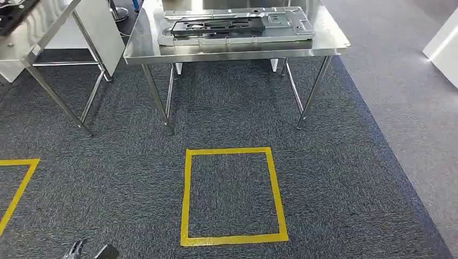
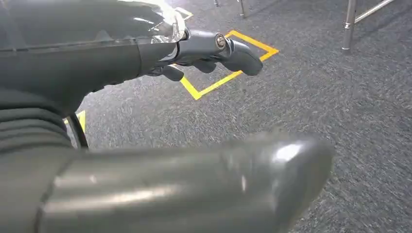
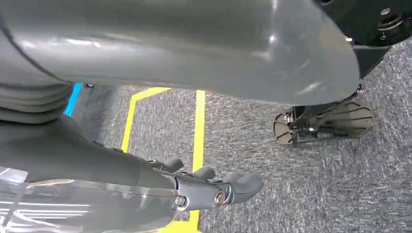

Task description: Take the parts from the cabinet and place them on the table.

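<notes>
A steel table (image 1: 232,52) stands ahead of me in the head view. On it lie a flat grey metal panel (image 1: 286,24) and a black framed part (image 1: 216,26) on top of the panel. My left hand (image 1: 89,251) peeks in at the bottom edge, far from the table. The left wrist view shows my left hand (image 2: 121,63) hanging above the carpet, fingers (image 2: 228,48) stretched out and apart, holding nothing. In the right wrist view my right hand (image 3: 160,179) also hangs over the carpet with its fingers (image 3: 238,187) extended and nothing in it.
A yellow taped square (image 1: 186,194) marks the carpet in front of the table; another yellow outline (image 1: 19,189) lies to the left. A second steel table (image 1: 32,38) stands at the left. A white unit (image 1: 444,46) sits at the right edge.
</notes>
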`<state>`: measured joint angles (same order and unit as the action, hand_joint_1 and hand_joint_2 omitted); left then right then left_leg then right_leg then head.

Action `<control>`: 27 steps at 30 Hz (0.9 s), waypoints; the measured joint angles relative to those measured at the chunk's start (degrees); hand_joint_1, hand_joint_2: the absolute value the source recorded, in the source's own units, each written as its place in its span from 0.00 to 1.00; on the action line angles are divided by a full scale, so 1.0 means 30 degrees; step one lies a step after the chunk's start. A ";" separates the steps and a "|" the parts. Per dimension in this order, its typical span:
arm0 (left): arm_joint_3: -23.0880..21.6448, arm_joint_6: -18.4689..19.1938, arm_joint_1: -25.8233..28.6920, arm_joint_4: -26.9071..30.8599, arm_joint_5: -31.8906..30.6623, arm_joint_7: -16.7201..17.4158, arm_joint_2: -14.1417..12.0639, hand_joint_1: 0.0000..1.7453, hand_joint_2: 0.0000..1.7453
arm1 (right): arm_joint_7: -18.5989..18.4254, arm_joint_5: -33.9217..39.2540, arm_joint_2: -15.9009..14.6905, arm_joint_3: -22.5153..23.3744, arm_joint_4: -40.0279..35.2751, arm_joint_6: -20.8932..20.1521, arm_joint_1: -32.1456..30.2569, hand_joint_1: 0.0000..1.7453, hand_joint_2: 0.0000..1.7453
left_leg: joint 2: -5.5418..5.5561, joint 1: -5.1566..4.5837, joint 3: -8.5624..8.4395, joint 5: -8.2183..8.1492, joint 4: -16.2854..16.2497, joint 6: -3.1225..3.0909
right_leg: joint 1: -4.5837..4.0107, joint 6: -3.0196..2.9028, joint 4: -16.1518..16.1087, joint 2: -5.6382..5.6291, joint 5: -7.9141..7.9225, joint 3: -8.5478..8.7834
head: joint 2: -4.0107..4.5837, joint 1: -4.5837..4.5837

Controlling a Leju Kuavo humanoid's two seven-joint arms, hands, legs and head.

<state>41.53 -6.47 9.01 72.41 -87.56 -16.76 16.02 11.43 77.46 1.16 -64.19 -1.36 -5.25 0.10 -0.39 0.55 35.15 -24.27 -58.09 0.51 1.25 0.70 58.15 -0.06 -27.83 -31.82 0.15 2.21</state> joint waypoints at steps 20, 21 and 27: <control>0.0022 0.0073 -0.0124 -0.0007 -0.0211 -0.0022 0.0255 0.00 1.00 | 0.0000 0.0109 0.0000 -0.0102 0.0000 0.0007 0.0050 0.00 0.00 | 0.0001 -0.0030 0.0063 0.0087 -0.0013 -0.0063 | 0.0003 0.0040 -0.0003 0.0001 -0.0020 -0.0081 | 0.0000 0.0007; 0.0022 0.0146 -0.0123 -0.0007 -0.0278 0.0037 0.0270 0.00 1.00 | 0.0000 0.0131 0.0000 -0.0109 0.0000 0.0000 0.0052 0.00 1.00 | 0.0001 -0.0030 0.0067 0.0088 -0.0014 -0.0063 | 0.0003 0.0040 -0.0004 0.0001 -0.0021 -0.0084 | 0.0000 0.0007; 0.0511 0.0444 -0.0414 -0.0730 -0.0707 0.2231 0.0255 0.00 1.00 | -0.0102 0.0328 0.0000 -0.0292 0.0000 -0.0313 0.0150 0.00 1.00 | 0.0013 -0.0042 0.0095 0.0084 -0.0013 -0.0067 | 0.0010 0.0045 -0.0005 0.0001 -0.0029 -0.0099 | 0.0000 0.0007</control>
<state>43.06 -5.14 7.77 70.22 -89.68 -10.07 16.79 11.12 78.44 1.16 -65.07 -1.36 -6.19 0.55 -0.35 0.43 35.44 -24.02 -58.13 0.30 1.28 0.83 58.13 -0.06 -27.92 -32.12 0.15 2.23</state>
